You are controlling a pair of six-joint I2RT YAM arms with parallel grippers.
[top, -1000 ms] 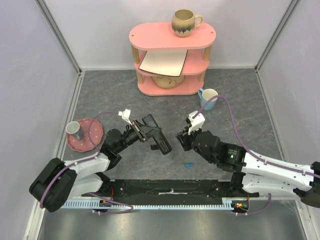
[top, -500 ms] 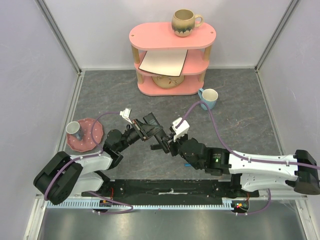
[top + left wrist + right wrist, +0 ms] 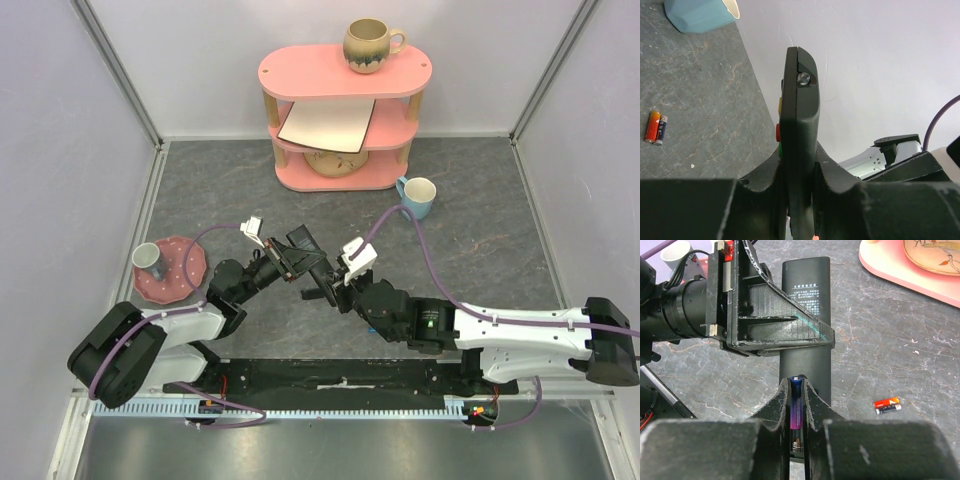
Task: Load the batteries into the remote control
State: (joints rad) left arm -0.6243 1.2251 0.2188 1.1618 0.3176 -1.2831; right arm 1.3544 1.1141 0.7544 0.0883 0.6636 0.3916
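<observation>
My left gripper (image 3: 288, 262) is shut on the black remote control (image 3: 314, 270) and holds it off the table, edge-on in the left wrist view (image 3: 799, 115), back side facing the right wrist camera (image 3: 806, 300). My right gripper (image 3: 334, 292) is shut on a dark purple battery (image 3: 796, 399), held lengthwise at the remote's near end, over the open compartment where a spring (image 3: 796, 444) shows. Two loose batteries (image 3: 887, 405), one orange and one dark, lie on the table; they also show in the left wrist view (image 3: 656, 127). Both are hidden in the top view.
A pink three-tier shelf (image 3: 300, 70) stands at the back with a mug (image 3: 370, 45) on top. A blue mug (image 3: 417, 197) stands right of centre. A pink plate (image 3: 182, 280) with a small cup (image 3: 149, 260) lies at the left. White walls enclose the table.
My right gripper has moved left from apart to the remote's near end, bringing the battery against it. In the last half second it barely shifted. The left gripper tilted slightly.
</observation>
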